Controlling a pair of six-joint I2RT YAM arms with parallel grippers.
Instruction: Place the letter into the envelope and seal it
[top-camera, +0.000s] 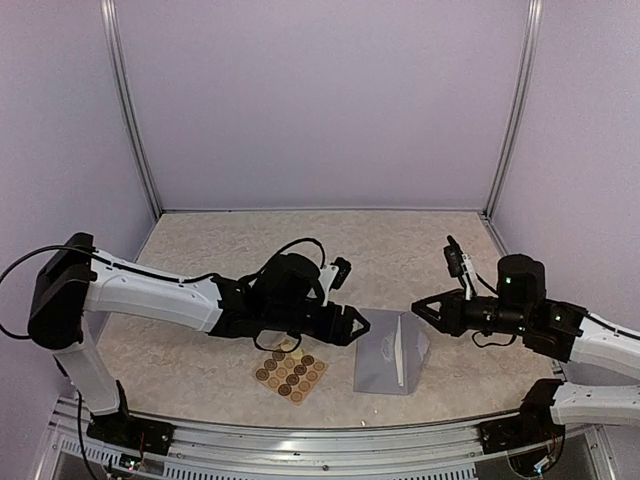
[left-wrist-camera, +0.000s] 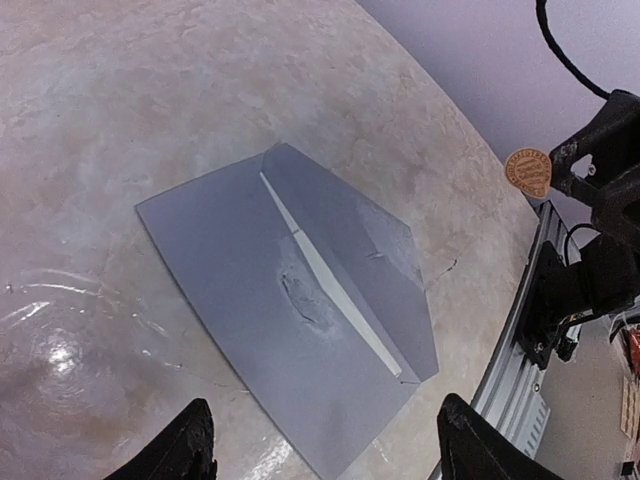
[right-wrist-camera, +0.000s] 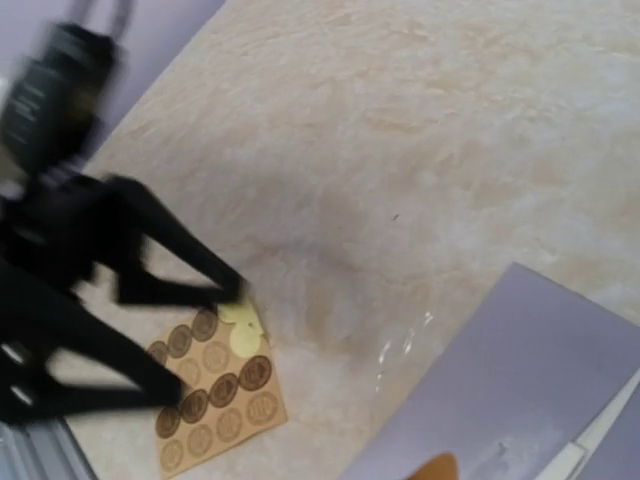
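Left wrist view showed the left gripper spread empty by the envelope, flat on the table. The right gripper was visible; its sticker probably wanted pressing squarely across the flap edge.

Top view high, looking down, wrist views close, all sharing envelope

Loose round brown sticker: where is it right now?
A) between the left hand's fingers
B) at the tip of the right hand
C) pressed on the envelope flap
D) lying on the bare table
B: the left wrist view shows the round brown sticker sitting at the tip of the right hand, off to the side of the envelope and not touching it.
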